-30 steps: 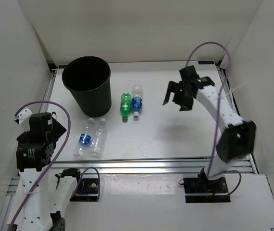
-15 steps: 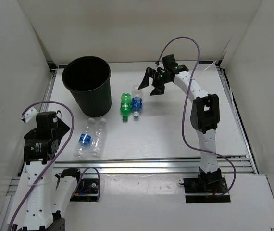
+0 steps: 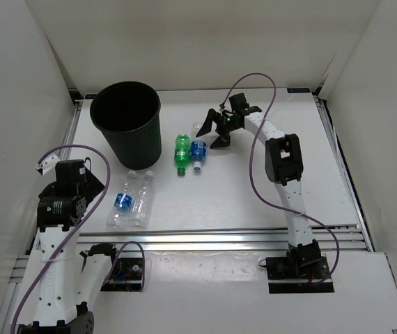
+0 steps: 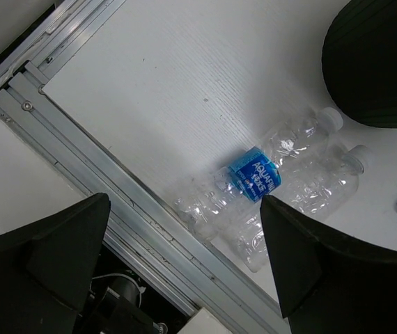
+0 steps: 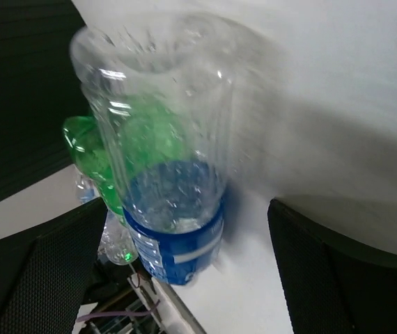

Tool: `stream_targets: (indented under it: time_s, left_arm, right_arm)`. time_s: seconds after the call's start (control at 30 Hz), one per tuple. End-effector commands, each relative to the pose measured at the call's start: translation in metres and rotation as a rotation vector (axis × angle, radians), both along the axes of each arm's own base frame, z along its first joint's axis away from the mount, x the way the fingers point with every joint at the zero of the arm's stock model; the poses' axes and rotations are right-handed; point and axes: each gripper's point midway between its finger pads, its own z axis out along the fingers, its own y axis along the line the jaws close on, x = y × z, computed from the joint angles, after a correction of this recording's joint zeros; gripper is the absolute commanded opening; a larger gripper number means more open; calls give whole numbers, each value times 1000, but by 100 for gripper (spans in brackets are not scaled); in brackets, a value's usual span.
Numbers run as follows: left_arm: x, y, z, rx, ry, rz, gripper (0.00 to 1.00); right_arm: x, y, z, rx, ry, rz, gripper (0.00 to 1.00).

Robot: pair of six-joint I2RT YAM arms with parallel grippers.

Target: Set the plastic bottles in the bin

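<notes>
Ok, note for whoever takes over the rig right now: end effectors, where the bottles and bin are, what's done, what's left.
Left end effector: open, left of the near pair, a blue-labelled bottle and the plain clear bottle.
Right end effector: open, at the far end of the other blue-labelled bottle, which lies beside the green bottle.
Bin: upright, far left.
Done: nothing binned. Left: all four bottles.

**Overhead view:** even, diffuse white light. The table (image 3: 212, 195) reads bright, shadows are faint and soft-edged, and the inside of the bin (image 3: 139, 146) is featureless black.

**Right wrist view:** the far blue-labelled bottle (image 5: 164, 174) is close, smeared and soft, with small glints on its plastic.

**Left wrist view:** the near blue-labelled bottle (image 4: 254, 174) is sharp, its label legible.
</notes>
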Motion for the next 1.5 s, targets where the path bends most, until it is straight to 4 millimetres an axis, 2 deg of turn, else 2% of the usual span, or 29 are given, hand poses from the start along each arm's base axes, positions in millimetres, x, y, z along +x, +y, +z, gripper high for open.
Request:
stream_targets:
  time_s: [0.0, 0.1, 0.2, 0.37, 0.47, 0.53, 0.57, 0.6, 0.63, 0.67, 0.7, 0.73, 0.77, 0.8, 0.83, 0.87, 0.97, 1.0, 1.03, 1.1, 1.13, 1.17, 1.23, 1.27, 1.3, 1.37, 1.4, 1.43, 1.47]
  left_arm:
    - [-1, -3, 5, -2, 13, -30, 100]
    - [-3, -3, 7, -2, 15, -30, 100]
    - [-4, -5, 5, -15, 20, -29, 100]
    - [-7, -12, -7, -57, 48, -37, 100]
    - [-7, -14, -11, -65, 57, -43, 100]
    - [-4, -15, -11, -72, 55, -49, 100]
    - [-1, -15, -9, -71, 43, -49, 100]
    - [2, -15, -10, -66, 47, -56, 100]
    - [2, -15, -10, -66, 47, -56, 100]
    - [7, -15, -6, -65, 36, -56, 100]
    - [8, -15, -2, -65, 26, -56, 100]
    - [15, -14, 4, -56, 0, -66, 100]
    - [15, -14, 4, -56, 0, -66, 100]
    - [19, -15, 7, -58, -6, -79, 100]
    - [23, -17, 9, -66, -26, -88, 100]
    - [25, -17, 11, -58, -30, -97, 100]
    - [29, -22, 9, -74, -24, -125, 100]
    - [30, -25, 7, -80, -10, -146, 100]
    - [31, -25, 5, -81, 1, -146, 100]
    - [31, -29, 11, -81, 5, -169, 100]
    - [27, -30, 10, -93, 23, -157, 100]
    - [28, -33, 10, -101, 38, -161, 100]
    - [29, -37, 19, -94, 41, -183, 100]
    - [28, -39, 17, -81, 68, -198, 100]
    - [26, -38, 19, -64, 69, -200, 100]
    - [29, -40, 17, -49, 101, -211, 100]
    - [27, -40, 20, -40, 103, -214, 100]
    - [29, -41, 18, -32, 115, -222, 100]
    - [30, -38, 22, -19, 106, -212, 100]
  right_arm:
    - [18, 14, 21, 99, -78, 17, 100]
    - [13, 28, 19, 123, -63, 35, 100]
    - [7, 35, 7, 141, -30, 57, 93]
    - [-2, 35, -2, 165, 19, 77, 67]
    - [-10, 32, -1, 157, 32, 80, 51]
    - [-14, 13, 7, 142, 39, 52, 42]
    - [-15, 10, 26, 133, -6, 50, 40]
    - [-20, 1, 26, 126, 13, 35, 39]
    - [-20, -5, 37, 131, -2, 27, 37]
    - [-18, -11, 72, 152, -57, 27, 37]
    - [-21, -12, 89, 158, -90, 34, 36]
    - [-28, -16, 144, 179, -183, 34, 36]
    - [-29, -16, 145, 179, -184, 34, 36]
    - [-30, -16, 168, 196, -223, 32, 36]
    - [-32, -13, 214, 217, -321, 24, 36]
    - [-30, -14, 238, 228, -371, 7, 35]
    - [-37, 14, 307, 273, -518, -5, 36]
    - [-44, 29, 352, 321, -630, -4, 36]
    - [-33, 36, 358, 315, -663, -56, 37]
    - [-36, 56, 395, 413, -753, -94, 37]
    - [-31, 65, 395, 431, -764, -119, 37]
    - [-35, 82, 406, 476, -809, -120, 37]
    - [-27, 96, 427, 506, -907, -186, 37]
    - [-31, 111, 425, 512, -925, -192, 37]
    - [-30, 113, 442, 553, -994, -223, 42]
    - [-14, 119, 434, 544, -1029, -288, 42]
    - [-19, 124, 448, 581, -1077, -295, 44]
    - [-11, 129, 437, 576, -1090, -292, 45]
    - [-21, 142, 441, 578, -1143, -276, 47]
